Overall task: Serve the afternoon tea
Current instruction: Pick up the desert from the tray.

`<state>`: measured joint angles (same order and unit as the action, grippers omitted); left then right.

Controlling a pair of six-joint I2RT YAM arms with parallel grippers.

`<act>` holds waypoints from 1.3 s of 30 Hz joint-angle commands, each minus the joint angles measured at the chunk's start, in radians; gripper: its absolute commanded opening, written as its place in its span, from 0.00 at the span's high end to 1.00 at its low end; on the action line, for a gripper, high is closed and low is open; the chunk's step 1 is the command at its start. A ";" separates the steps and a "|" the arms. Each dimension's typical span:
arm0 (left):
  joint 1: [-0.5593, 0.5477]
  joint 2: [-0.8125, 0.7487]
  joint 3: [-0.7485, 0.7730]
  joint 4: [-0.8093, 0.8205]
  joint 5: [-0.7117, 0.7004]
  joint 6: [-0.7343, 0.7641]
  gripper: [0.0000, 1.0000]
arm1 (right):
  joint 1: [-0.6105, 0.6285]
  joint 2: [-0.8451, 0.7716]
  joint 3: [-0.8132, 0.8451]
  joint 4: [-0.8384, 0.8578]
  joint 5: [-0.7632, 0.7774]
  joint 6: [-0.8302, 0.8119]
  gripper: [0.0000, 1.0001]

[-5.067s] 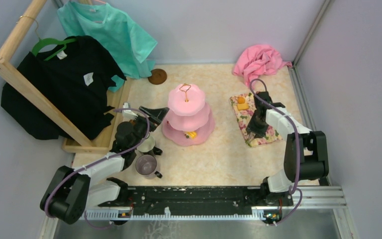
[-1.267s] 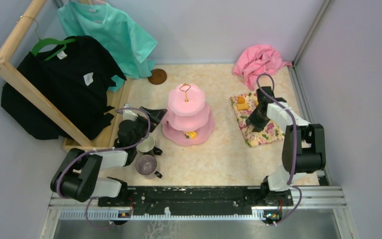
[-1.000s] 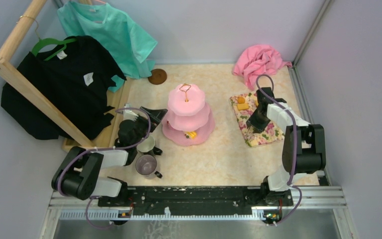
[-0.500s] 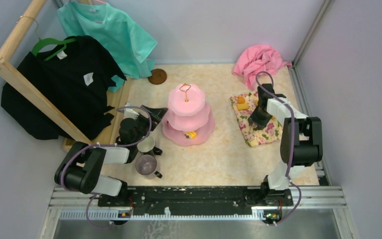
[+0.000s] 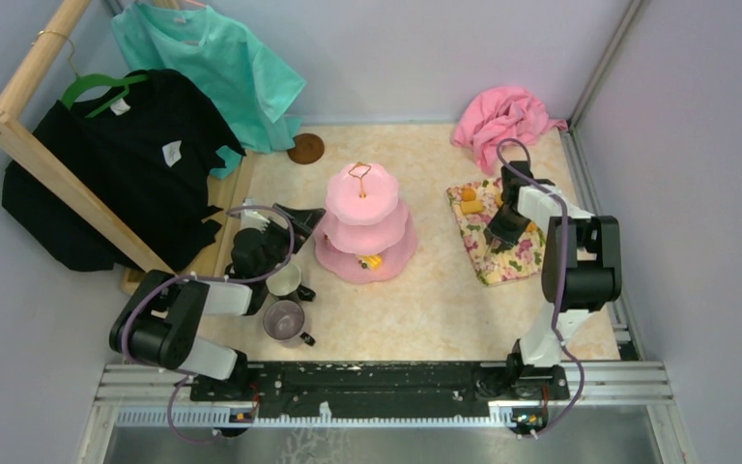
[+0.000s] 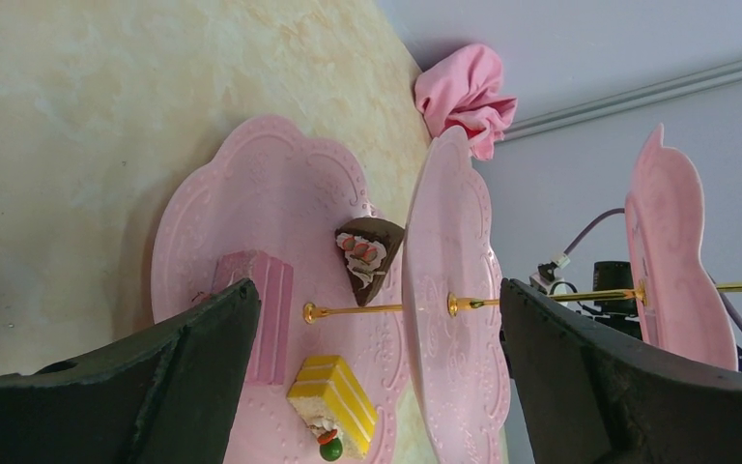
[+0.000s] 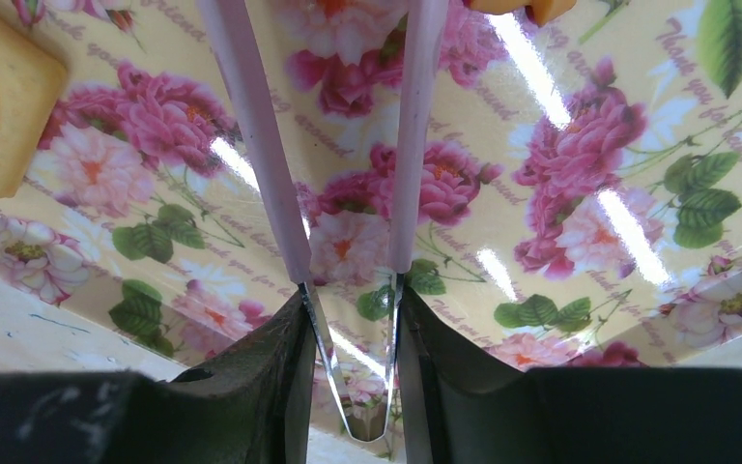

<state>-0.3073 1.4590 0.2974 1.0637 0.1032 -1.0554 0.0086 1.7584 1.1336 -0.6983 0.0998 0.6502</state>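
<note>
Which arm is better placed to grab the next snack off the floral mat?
Right. The right gripper holds tongs over the mat, pointing toward the snacks. The left gripper is open, facing the cake stand, far from the mat.

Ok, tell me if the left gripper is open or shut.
Open: the left gripper shows its fingers wide apart in the wrist view, gripping nothing.

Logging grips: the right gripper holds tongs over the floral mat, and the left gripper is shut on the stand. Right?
No: the left gripper is open, jaws wide apart and gripping nothing, facing the stand, as the left wrist view shows. The right gripper does hold tongs over the floral mat.
</note>
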 commanded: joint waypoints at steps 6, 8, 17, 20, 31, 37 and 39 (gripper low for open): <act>0.004 -0.064 0.007 -0.001 0.011 0.007 0.02 | -0.006 -0.096 -0.044 0.029 -0.008 -0.012 0.89; 0.004 -0.085 0.006 -0.018 0.008 0.010 0.02 | -0.006 -0.145 -0.054 0.024 -0.011 -0.018 0.91; 0.004 -0.188 0.010 -0.131 -0.010 0.043 0.02 | -0.004 -0.283 -0.115 0.025 -0.045 -0.040 0.95; 0.005 -0.234 0.018 -0.189 -0.027 0.061 0.02 | 0.003 -0.324 -0.139 0.030 -0.054 -0.052 0.96; 0.004 -0.397 0.054 -0.399 -0.072 0.133 0.01 | 0.065 -0.507 -0.235 0.042 -0.052 -0.092 1.00; 0.004 -0.480 0.107 -0.520 -0.097 0.159 0.02 | 0.186 -0.631 -0.191 -0.020 -0.022 -0.104 1.00; 0.005 -0.501 0.126 -0.560 -0.104 0.164 0.01 | 0.235 -0.661 -0.144 -0.052 0.000 -0.106 1.00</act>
<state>-0.3069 1.0012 0.3672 0.5896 0.0254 -0.9272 0.1696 1.1728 0.8936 -0.7128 0.0593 0.5648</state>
